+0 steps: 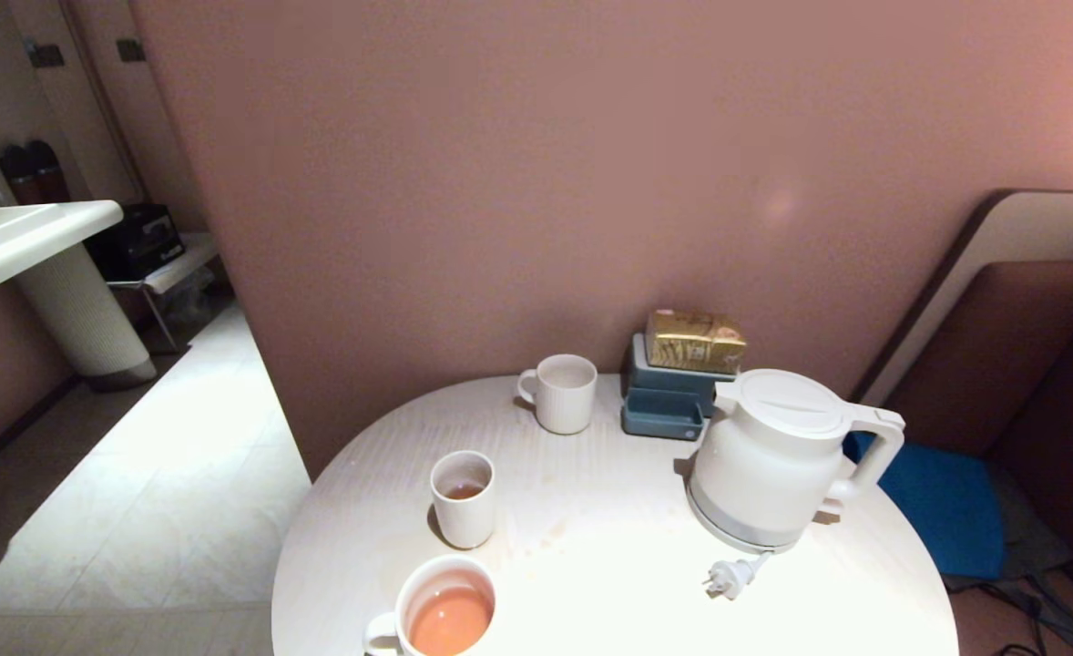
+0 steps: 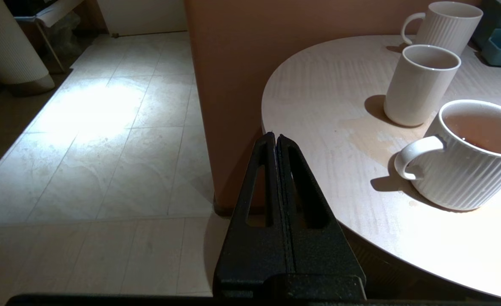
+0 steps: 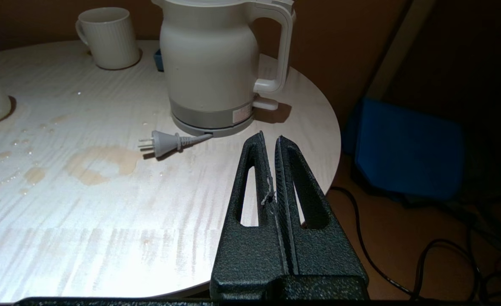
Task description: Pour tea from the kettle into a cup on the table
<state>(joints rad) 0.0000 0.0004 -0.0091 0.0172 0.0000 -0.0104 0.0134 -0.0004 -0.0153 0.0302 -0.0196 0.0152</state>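
Observation:
The white kettle [image 1: 769, 460] [image 3: 216, 68] stands upright on the right of the round pale table [image 1: 609, 565], its handle toward the right edge. A ribbed mug [image 1: 441, 609] [image 2: 476, 157] at the near left edge holds orange-brown tea [image 1: 450, 620]. A tall handleless cup [image 1: 464, 498] [image 2: 420, 85] behind it holds a little tea. A third ribbed mug [image 1: 559, 392] stands at the back. My left gripper [image 2: 275, 137] is shut and empty off the table's left edge. My right gripper [image 3: 269, 137] is shut and empty over the near right edge, short of the kettle.
The kettle's grey plug [image 1: 728, 579] [image 3: 161, 143] lies loose on the table in front of it. Tea puddles [image 3: 99, 163] wet the tabletop. A blue-grey box [image 1: 669, 401] with a gold packet [image 1: 693, 342] sits against the back wall. A blue cushion [image 1: 942, 510] lies right of the table.

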